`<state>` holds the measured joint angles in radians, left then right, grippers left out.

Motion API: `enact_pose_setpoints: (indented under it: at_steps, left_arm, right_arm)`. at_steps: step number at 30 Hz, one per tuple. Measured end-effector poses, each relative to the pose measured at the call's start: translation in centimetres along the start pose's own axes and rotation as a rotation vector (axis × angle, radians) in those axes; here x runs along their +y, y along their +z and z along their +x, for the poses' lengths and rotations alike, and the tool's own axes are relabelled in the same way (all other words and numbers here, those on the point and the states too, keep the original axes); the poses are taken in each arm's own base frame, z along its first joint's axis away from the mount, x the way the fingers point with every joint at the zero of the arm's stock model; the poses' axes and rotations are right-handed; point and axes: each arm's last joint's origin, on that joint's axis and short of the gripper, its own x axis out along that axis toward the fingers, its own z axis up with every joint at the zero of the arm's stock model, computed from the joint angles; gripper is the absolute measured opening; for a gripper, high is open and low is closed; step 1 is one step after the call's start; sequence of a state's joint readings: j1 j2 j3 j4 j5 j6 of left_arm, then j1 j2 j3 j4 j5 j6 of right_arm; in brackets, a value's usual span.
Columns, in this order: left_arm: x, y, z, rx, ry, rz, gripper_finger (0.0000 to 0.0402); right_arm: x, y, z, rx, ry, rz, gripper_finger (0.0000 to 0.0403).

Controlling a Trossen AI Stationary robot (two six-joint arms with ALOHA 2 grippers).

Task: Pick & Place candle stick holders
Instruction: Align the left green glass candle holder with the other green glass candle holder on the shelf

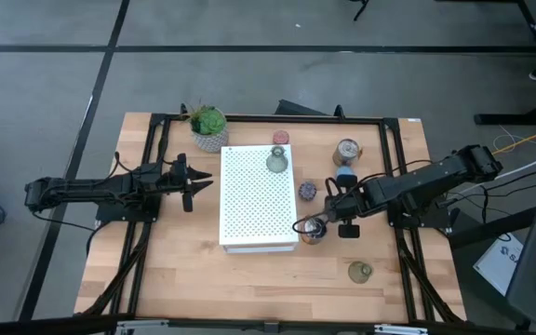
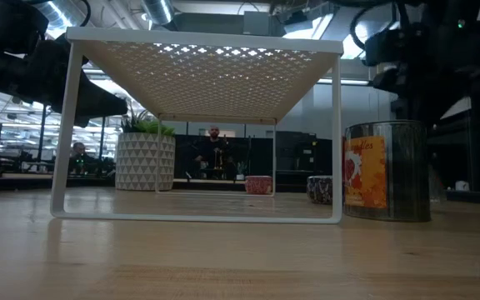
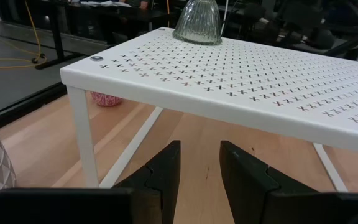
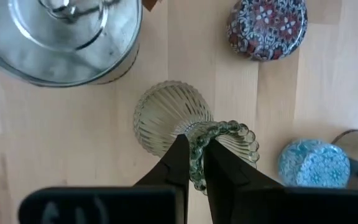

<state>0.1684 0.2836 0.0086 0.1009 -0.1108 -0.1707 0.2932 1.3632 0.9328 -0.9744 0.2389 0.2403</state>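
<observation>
Tabletop (image 1: pixel 175 279) layout, left to right. Left gripper (image 1: pixel 196 183) waits beside the white perforated rack (image 1: pixel 259 200), fingers (image 3: pixel 160 180) parted and empty. A green plant (image 1: pixel 209 126) stands at the rack's far corner. One ribbed glass holder (image 1: pixel 276 160) already sits on top of the rack, with a pink holder (image 1: pixel 280 138) just behind the rack.

Right of the rack, the right gripper (image 4: pixel 194 163) has its fingers pinched shut on the beaded rim of a second ribbed glass holder (image 4: pixel 194 127), which appears to rest on the tabletop near the rack's front corner. Beside it stand a metal tin (image 4: pixel 61 37), a purple patterned holder (image 4: pixel 267 28) and a blue holder (image 4: pixel 314 163). Another olive holder (image 1: pixel 359 272) lies apart, nearer the front edge.

Judgement: the grip is thin, on one side of the rim only. Lift straight up and slowly, keep the holder upright, and clear the tin before moving toward the rack.
</observation>
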Motion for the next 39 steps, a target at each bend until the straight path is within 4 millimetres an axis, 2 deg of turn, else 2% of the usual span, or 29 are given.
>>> enact_pose_setpoints:
  at_steps: [11,31,39]
  left_arm:
    - [0.0,0.0,0.0,0.0,0.0,0.0,0.0107]
    - [0.0,0.0,0.0,0.0,0.0,0.0,0.0107]
    - [0.0,0.0,0.0,0.0,0.0,0.0,0.0107]
  right_arm:
    - [-1.0,1.1,-5.0,0.033,-0.017,0.024,0.0028]
    - [-2.4,4.0,-13.2,-0.225,0.048,0.088,0.0028]
    - [-2.3,4.3,-15.4,-0.299,0.085,0.059,0.0028]
